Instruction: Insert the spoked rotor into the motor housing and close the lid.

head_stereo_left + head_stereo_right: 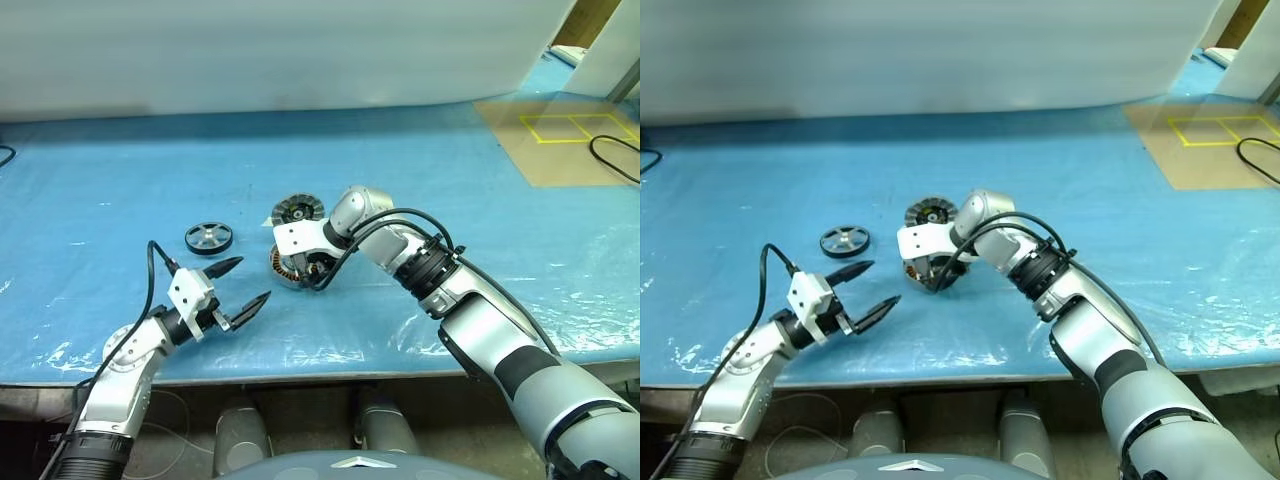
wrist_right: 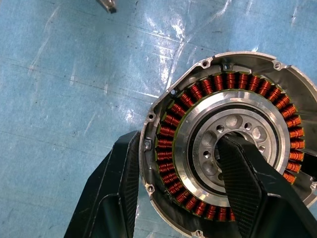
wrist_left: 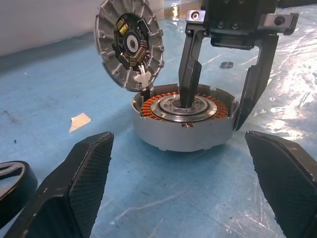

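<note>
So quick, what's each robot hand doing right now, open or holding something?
Left end effector: open, holding nothing.
Right end effector: opening, holding nothing, straddling the motor housing wall, one finger inside the centre, the other outside the rim.

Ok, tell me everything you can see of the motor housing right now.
The motor housing is a shallow round silver-grey metal cup sitting flat on the blue table cover. Inside runs a ring of copper-orange windings around a bright metal hub with small holes. Its rim carries small screw lugs. The lid stands tilted open at its far edge. The right gripper straddles its wall, one finger in the centre, the other outside. The spoked rotor lies apart, not yet inserted.
</note>
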